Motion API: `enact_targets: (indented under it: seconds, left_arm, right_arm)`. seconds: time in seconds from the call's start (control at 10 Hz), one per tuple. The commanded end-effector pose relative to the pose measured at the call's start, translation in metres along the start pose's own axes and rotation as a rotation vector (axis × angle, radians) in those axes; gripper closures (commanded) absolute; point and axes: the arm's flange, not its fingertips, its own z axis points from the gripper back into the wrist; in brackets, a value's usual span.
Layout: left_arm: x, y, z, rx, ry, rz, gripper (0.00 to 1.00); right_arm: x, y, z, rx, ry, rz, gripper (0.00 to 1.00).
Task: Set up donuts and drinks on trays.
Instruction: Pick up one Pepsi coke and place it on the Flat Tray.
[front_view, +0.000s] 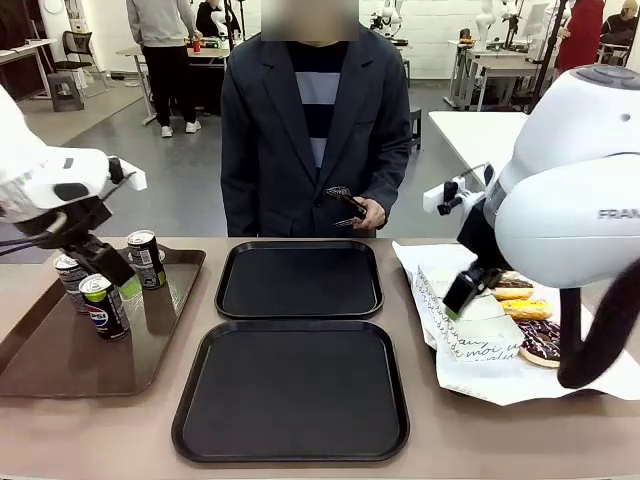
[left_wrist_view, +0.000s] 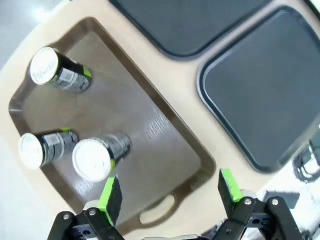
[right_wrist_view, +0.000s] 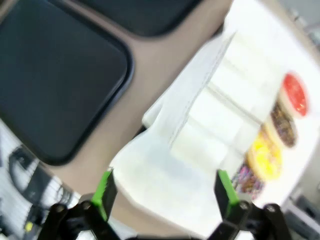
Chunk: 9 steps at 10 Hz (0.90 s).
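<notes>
Two black trays lie one behind the other in the middle of the table (front_view: 560, 440), the far tray (front_view: 300, 281) in front of the person (front_view: 315, 120) and the near tray (front_view: 292, 392) towards the robot; nothing is seen on either. To the left a brown tray (front_view: 40, 360) is set, and three cans are stood upright on it: one (front_view: 147, 259) at its far side, one (front_view: 70, 279) at its left and one with a blue logo (front_view: 103, 306) closest to the robot. The left gripper (left_wrist_view: 169, 189) is held above the brown tray close to its handle end, its jaws spread wide and nothing caught between them; in the left wrist view the nearest can is seen just beside one green pad (left_wrist_view: 110, 193), though whether it is touched cannot be told. To the right a white paper sheet (front_view: 500, 385) is spread, with white paper holders (front_view: 470, 325) laid on it and the donuts (front_view: 527, 308) lined up along its far right side, a yellow one between two dark-topped ones; in the blurred right wrist view a red-topped one is also made out. The right gripper (right_wrist_view: 164, 192) is held over the near edge of the paper sheet, wide open and empty, well apart from the donuts. A dark object (front_view: 347, 200) is held in the person's hand (front_view: 372, 212).
</notes>
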Motion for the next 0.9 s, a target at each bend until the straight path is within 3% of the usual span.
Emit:
enact_targets:
  seconds: [0.0, 0.1, 0.2, 0.5, 0.6, 0.8]
  left_arm:
    - [-0.051, -0.015, -0.004, -0.029, 0.006, -0.002, 0.00]
    - [-0.047, -0.010, -0.004, 0.044, -0.022, -0.010, 0.00]
    - [-0.007, -0.002, 0.011, -0.013, 0.012, -0.001, 0.00]
    - [-0.009, -0.002, 0.017, -0.003, 0.009, -0.002, 0.00]
    - [-0.017, 0.027, 0.021, -0.193, -0.048, 0.174, 0.00]
    - [-0.042, 0.071, 0.030, -0.400, -0.170, 0.344, 0.00]
  right_arm:
    - [-0.051, 0.026, -0.005, 0.006, 0.114, 0.075, 0.00]
    - [-0.047, 0.024, -0.007, -0.084, 0.122, 0.075, 0.00]
    - [-0.012, 0.011, 0.005, 0.019, 0.077, 0.021, 0.00]
    - [-0.017, 0.015, 0.009, 0.000, 0.111, 0.042, 0.00]
    - [-0.031, -0.016, 0.018, 0.229, -0.084, -0.074, 0.00]
    - [-0.072, -0.074, 0.031, 0.479, -0.264, -0.244, 0.00]
